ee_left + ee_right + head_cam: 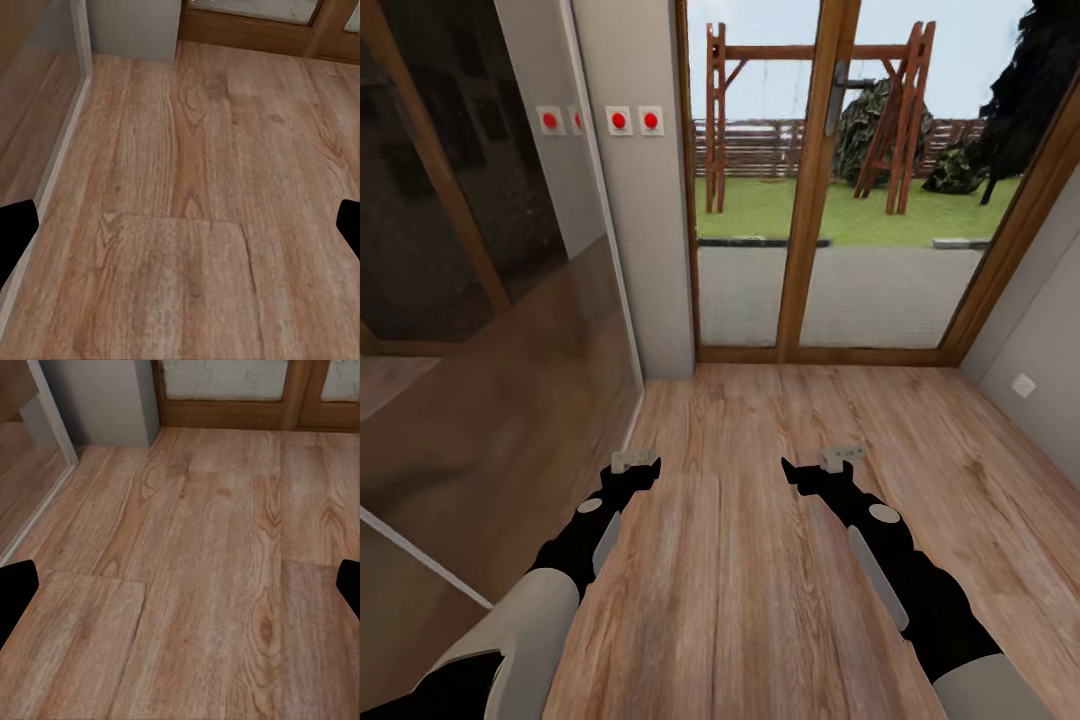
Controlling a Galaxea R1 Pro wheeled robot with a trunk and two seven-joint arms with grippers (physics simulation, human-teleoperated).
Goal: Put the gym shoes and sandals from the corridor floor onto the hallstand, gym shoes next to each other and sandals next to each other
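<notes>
Scanning the corridor floor from the head camera, I find bare wood planks running up to the glazed double door, with no gym shoe or sandal lying on the stretch I can see, so I can't yet say where they are. The shoe rack isn't in front of me either. My judgement is that I'm in transit: nothing here suggests a shoe has been lifted or shelved, and as far as these views go all four pieces are left to find, carry and pair up.

My left gripper hangs low over the planks near the mirrored sliding door; in its wrist camera the dark fingers sit at the picture's two far edges with floor between them, so it is spread wide and carries nothing. My right gripper matches it, fingers wide apart over empty boards.

Beyond, a grey wall strip holds red buttons; the garden outside shows what is probably a wooden swing frame.

My next job is to turn the base and look for the shoes.
</notes>
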